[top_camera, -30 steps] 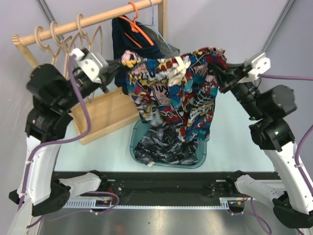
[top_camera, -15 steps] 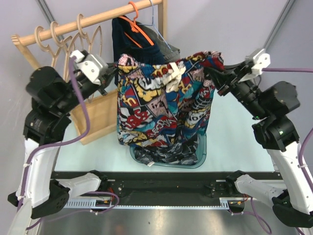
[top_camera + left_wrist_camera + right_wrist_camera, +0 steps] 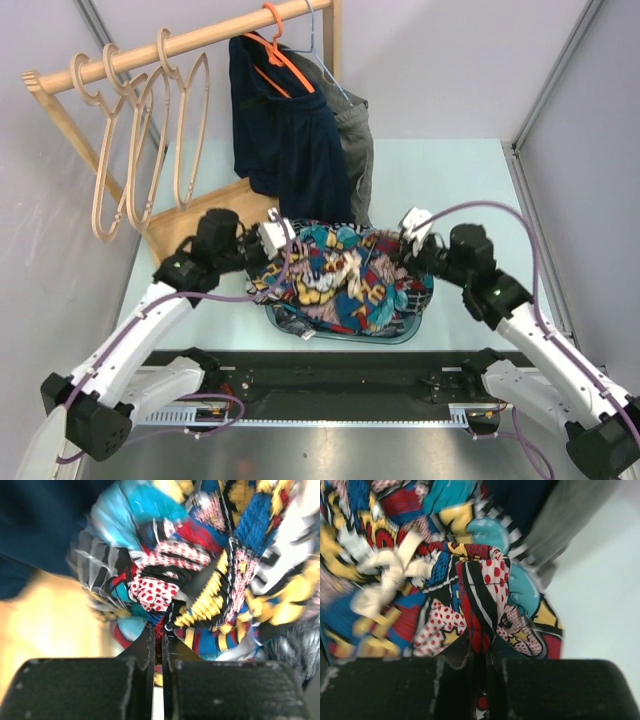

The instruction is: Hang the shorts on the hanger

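The rail [image 3: 190,42] at the far left carries the hanger [image 3: 100,170], one of several wooden ones, well apart from the work. The shorts [image 3: 340,280] lie bunched over the basket [image 3: 400,335] at near centre, probably slack for regripping. The left gripper [image 3: 262,243] and the right gripper [image 3: 405,240] each pinch a fold at the shorts' left and right edges.
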Controlling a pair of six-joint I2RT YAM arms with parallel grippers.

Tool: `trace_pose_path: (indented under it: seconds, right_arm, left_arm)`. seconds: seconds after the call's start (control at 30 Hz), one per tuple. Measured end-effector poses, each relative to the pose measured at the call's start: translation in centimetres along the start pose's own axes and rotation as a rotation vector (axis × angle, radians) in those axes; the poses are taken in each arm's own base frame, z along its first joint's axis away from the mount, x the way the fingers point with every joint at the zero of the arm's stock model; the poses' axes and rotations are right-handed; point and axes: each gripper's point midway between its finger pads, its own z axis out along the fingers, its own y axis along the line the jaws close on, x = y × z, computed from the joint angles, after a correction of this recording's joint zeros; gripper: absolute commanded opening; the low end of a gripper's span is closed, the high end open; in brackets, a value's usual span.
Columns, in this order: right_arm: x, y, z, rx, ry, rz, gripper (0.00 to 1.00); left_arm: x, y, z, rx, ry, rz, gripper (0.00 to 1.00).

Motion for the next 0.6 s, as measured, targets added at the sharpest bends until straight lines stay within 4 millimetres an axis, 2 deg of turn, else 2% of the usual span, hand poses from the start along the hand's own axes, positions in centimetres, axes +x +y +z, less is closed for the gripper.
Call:
trace_pose_path:
  seconds: [0.07,0.1,0.17,0.2,0.23,0.27,0.37,0.43,0.47,0.53,0.6]
  right_arm:
    - [3.3,1.5,0.4,-0.059,0.049,-0.054,0.12]
    - [4.6,2.1,0.5,-0.084,0.069,-0.078,0.14]
    - [6.1,2.9,0.6,-0.124,0.088,-0.122,0.23]
    - [6.9,3.3,0.6,-0.148,0.098,-0.157,0.24]
    - [7.3,3.6,0.6,-0.162,0.102,-0.182,0.3]
    - [7.5,3.7,0.5,-0.174,0.102,-0.212,0.36]
    - [7.3,4.1,-0.4,-0.2,0.089,-0.29,0.69]
    - [6.9,4.2,-1.1,-0.204,0.072,-0.334,0.79]
    - [6.8,4.3,-1.6,-0.203,0.067,-0.351,0.87]
    - [6.4,4.3,-2.4,-0.192,0.055,-0.369,0.94]
    - [5.2,4.0,-3.4,-0.161,0.039,-0.375,0.95]
  left_arm:
    - [3.6,-1.6,1.1,0.044,0.065,0.007,0.04]
    - [5.1,-2.3,1.4,0.063,0.094,0.015,0.1]
    - [7.3,-3.4,1.6,0.091,0.127,0.039,0.18]
    - [8.2,-4.0,1.5,0.106,0.14,0.053,0.31]
    - [8.7,-4.5,1.3,0.119,0.143,0.073,0.37]
    - [8.8,-4.9,1.0,0.128,0.139,0.093,0.42]
    - [8.2,-5.3,0.4,0.142,0.108,0.133,0.58]
    - [8.0,-5.6,0.0,0.161,0.107,0.14,0.64]
    - [7.9,-5.9,-0.3,0.177,0.115,0.132,0.66]
    - [7.0,-5.9,-0.9,0.193,0.112,0.125,0.72]
    - [4.5,-5.6,-1.9,0.195,0.072,0.115,0.77]
